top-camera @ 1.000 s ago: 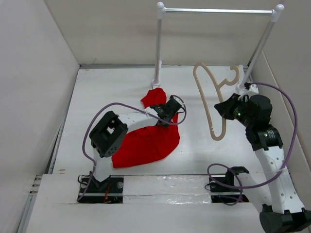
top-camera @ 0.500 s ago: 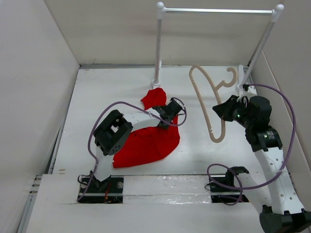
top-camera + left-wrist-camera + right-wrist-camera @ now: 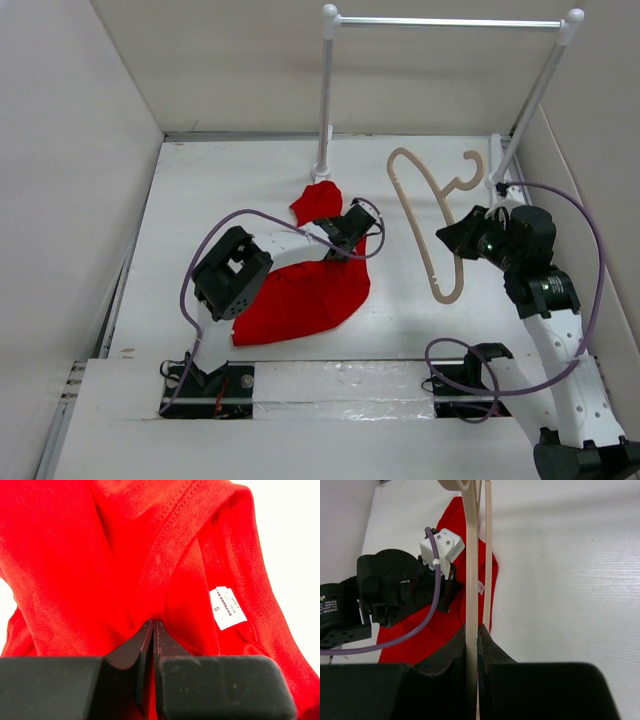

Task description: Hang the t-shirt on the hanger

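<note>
— How many shirts?
— One t-shirt [image 3: 305, 295], bright red, lying crumpled on the white table [image 3: 230, 190] left of centre, with one lobe of cloth reaching towards the rack. One white size label [image 3: 227, 607] shows inside the neck.
— Anything on it?
— The left gripper [image 3: 345, 240] sits at its far right edge. In the wrist view its two fingers [image 3: 170, 650] are pressed together, with a fold of red cloth by the neckline seam pinched at the tips.
— And hangers?
— One hanger [image 3: 446, 295], pale wood colour, held up off the table to the right of the shirt, well apart from it. The right gripper [image 3: 455, 238] is clamped on one of its thin bars.
— Beyond that?
— One rack [image 3: 450, 21] at the back: two white posts and one metal bar. Two arms, each with one purple cable.
</note>
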